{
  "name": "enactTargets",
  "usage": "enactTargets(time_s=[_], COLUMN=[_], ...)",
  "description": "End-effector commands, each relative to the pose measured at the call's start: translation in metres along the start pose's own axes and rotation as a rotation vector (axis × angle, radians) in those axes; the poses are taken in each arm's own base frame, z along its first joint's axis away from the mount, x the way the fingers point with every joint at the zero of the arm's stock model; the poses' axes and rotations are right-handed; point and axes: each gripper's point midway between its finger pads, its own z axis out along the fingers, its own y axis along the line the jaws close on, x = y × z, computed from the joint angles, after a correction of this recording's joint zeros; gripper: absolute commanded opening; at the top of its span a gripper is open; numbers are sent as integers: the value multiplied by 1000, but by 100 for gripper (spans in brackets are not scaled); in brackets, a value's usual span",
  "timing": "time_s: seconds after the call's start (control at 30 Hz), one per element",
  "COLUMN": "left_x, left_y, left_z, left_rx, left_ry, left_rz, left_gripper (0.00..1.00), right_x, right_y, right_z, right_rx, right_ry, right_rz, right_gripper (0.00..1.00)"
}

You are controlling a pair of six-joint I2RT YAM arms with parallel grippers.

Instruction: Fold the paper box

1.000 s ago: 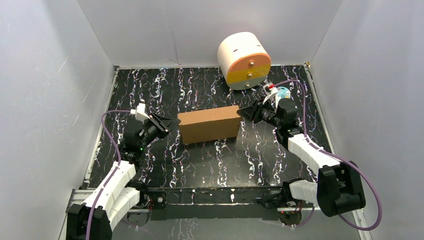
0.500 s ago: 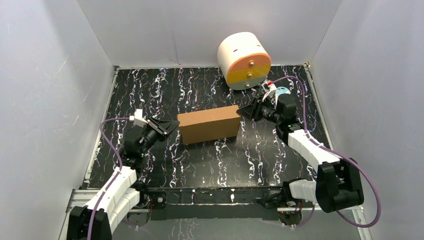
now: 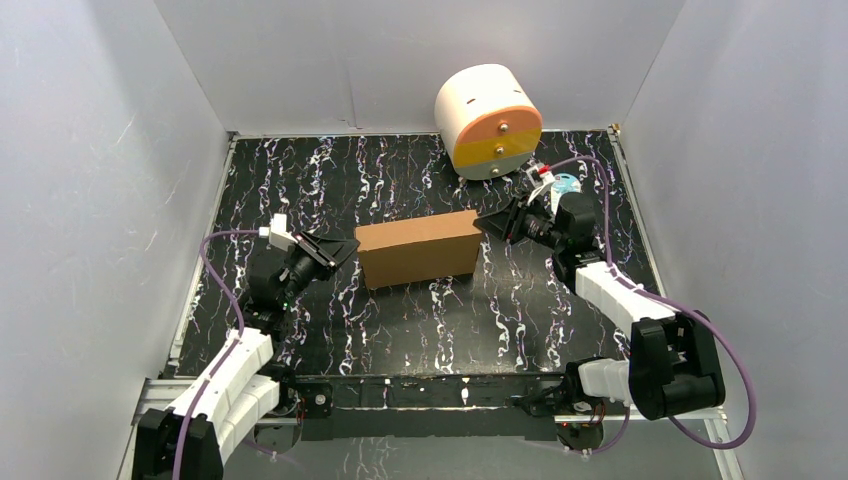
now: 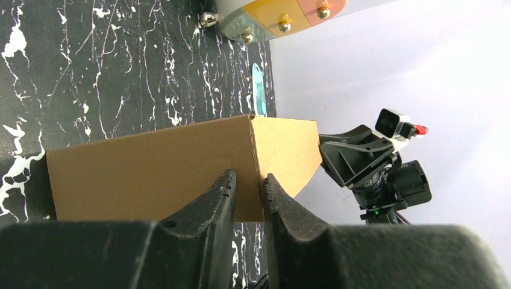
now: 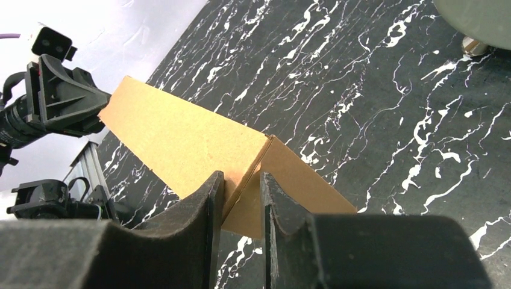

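Top external view shows your paper box (image 3: pixel 417 249) standing closed mid-table (image 3: pixel 300 180), left gripper (image 3: pixel 347 246) and right gripper (image 3: pixel 482 222) at its ends, probably steadying it; jaws show slits, and you cannot tell whether they pinch cardboard.

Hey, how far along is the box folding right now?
Done: the paper box looks closed, a plain brown block with no flaps sticking out. In hand: the left gripper and right gripper sit at its two ends, jaws a slit apart; whether they pinch the cardboard is unclear. Left: probably only a final press or letting go.
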Motion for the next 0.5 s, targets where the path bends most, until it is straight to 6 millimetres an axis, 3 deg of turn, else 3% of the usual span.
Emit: enactTargets(time_s=[0.0, 0.23, 0.4, 0.47], left_x=[107, 110, 113, 112], left_y=[167, 166, 168, 166], left_z=[-69, -68, -67, -65], left_rx=[-625, -592, -589, -577], left_ry=[353, 341, 347, 342], left_rz=[-129, -163, -179, -179], left_gripper=[0, 0, 0, 0], right_x=[138, 175, 184, 177], right_y=[-39, -39, -40, -39], right_z=[-33, -40, -41, -39], right_rx=[157, 155, 152, 146], right_ry=[357, 418, 427, 413], right_rz=[301, 441, 471, 446], right_gripper=[29, 26, 24, 24])
